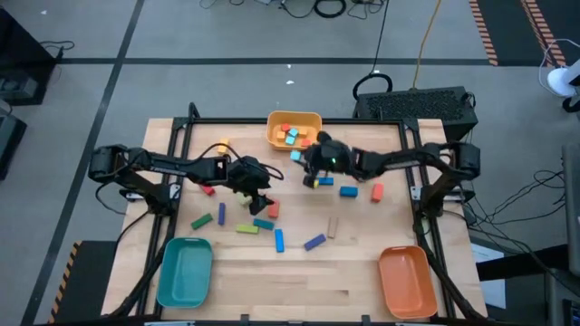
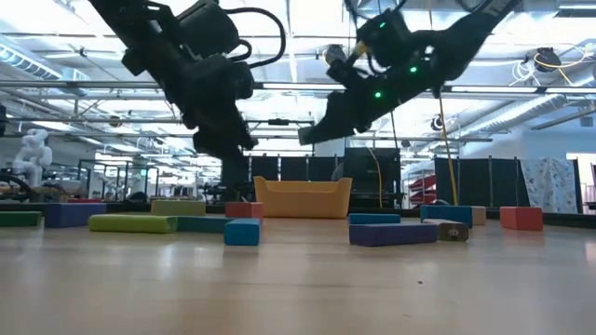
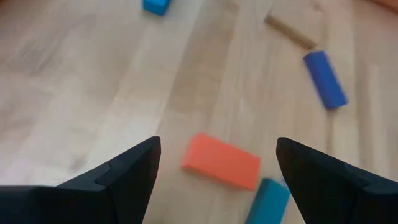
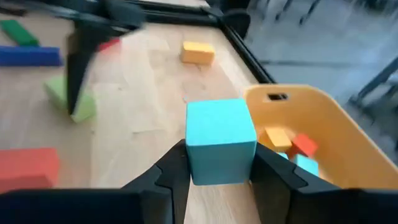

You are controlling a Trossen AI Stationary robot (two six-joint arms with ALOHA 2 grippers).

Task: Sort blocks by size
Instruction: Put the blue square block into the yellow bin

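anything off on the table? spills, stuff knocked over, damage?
Nothing stands out. Loose blocks lie scattered flat on the table, as expected mid-sort. The right gripper holds a teal cube near the yellow tray; the left gripper is open over an orange block.

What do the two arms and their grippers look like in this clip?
Both arms are dark, jointed, with black cables looping along them. The right arm shows small green lights near its wrist. Each gripper, left and right, has two dark wedge-shaped fingers.

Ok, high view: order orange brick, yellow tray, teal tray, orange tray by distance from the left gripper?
From the left gripper, mid-table:
1. orange brick, beside it
2. yellow tray, back edge
3. teal tray, front left
4. orange tray, front right
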